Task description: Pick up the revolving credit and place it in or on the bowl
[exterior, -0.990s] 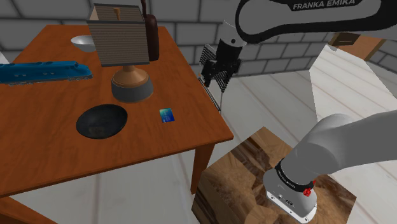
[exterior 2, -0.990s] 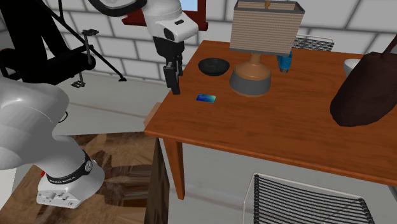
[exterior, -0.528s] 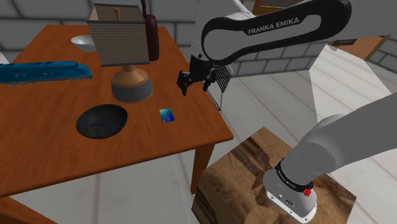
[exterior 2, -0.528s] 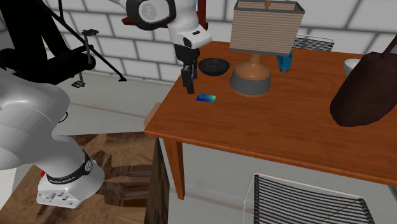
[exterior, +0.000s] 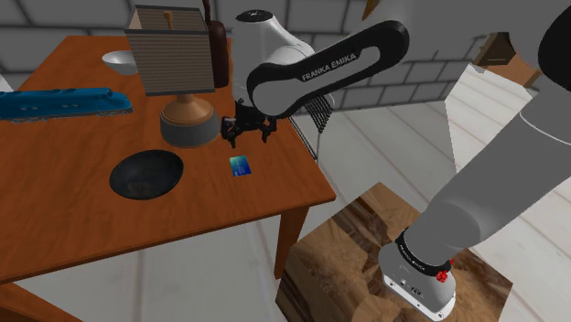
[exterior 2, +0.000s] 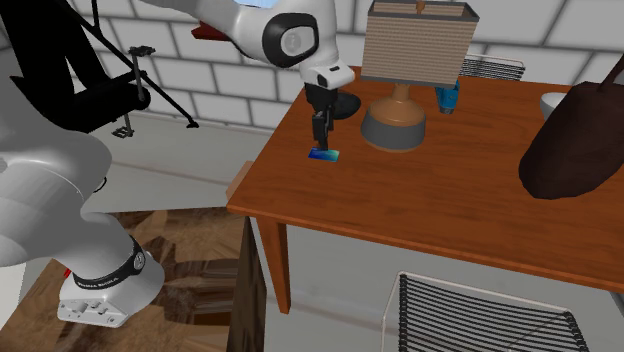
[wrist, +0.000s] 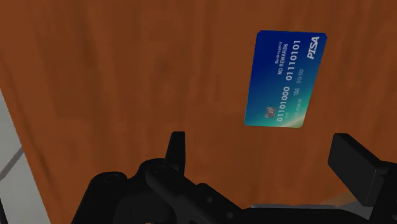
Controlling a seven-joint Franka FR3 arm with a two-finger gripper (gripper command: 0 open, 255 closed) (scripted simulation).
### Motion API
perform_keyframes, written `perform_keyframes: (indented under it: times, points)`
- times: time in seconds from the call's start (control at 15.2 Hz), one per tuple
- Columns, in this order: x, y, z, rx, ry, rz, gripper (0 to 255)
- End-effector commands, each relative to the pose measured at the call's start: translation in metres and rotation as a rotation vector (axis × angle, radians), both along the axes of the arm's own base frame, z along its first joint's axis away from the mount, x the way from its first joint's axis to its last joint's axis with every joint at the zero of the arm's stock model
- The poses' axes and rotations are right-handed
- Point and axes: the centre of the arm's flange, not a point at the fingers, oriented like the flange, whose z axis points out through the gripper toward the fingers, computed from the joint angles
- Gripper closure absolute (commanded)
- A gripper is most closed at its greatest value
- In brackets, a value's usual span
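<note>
Trouble here would come mostly from the card (exterior: 241,166) itself: blue, thin and lying flat on the wooden bench (exterior: 55,229), close to the bench edge that faces the stand. The end effector (exterior: 245,128) hovers just above it with its fingers (wrist: 176,149) standing apart and nothing between them. From the wrist view the card (wrist: 286,79) lies within the span of the fingers but nearer one than the other, and slightly askew.

My judgement is that a closing off-centre could have one fingertip reach the card first and skid it across the wood, possibly toward that near edge. A card this flat gives little to grip, so the tips may scrape over it or pinch only a corner.

The dark bowl (exterior: 146,174) sits further in from that edge, apart from the card, with the lamp (exterior: 189,119) base close to both. A weakly held card could drop on the way across, and the wrist might brush the lamp.
</note>
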Motion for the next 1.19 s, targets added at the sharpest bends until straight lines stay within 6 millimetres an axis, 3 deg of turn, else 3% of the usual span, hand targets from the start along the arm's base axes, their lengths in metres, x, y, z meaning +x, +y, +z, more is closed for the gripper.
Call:
perform_keyframes:
  times: [0.0, 0.13, 0.66, 1.12]
  points:
    - [0.019, 0.016, -0.014, -0.014, -0.005, -0.03, 0]
    - [0.032, 0.028, -0.026, -0.024, -0.007, -0.049, 0]
    - [0.037, 0.025, -0.065, -0.024, -0.007, -0.049, 0]
    - [0.037, 0.025, -0.065, -0.024, -0.007, -0.05, 0]
